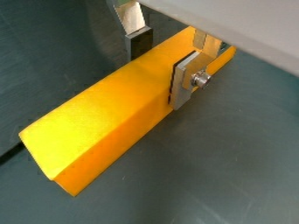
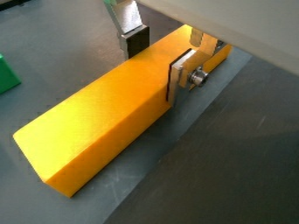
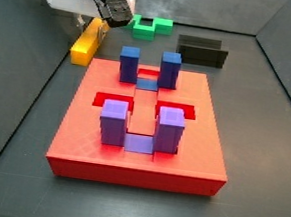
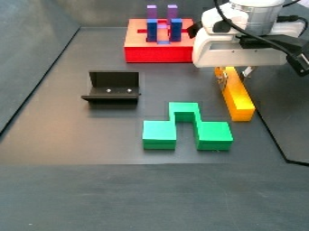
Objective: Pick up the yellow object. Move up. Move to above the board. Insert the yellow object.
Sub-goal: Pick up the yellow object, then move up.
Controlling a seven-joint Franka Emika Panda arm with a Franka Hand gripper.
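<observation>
The yellow object is a long orange-yellow bar lying flat on the dark floor; it shows in both wrist views and both side views. My gripper is down over one end of it, one finger on each long side. The near finger lies against the bar's side; the far finger stands a little off the other side. The jaws look open around the bar. The board, a red slab with purple-blue posts, lies apart from the bar.
A green notched block lies on the floor close to the bar's free end. The dark fixture stands further off. The arm's body and cables hang over the bar.
</observation>
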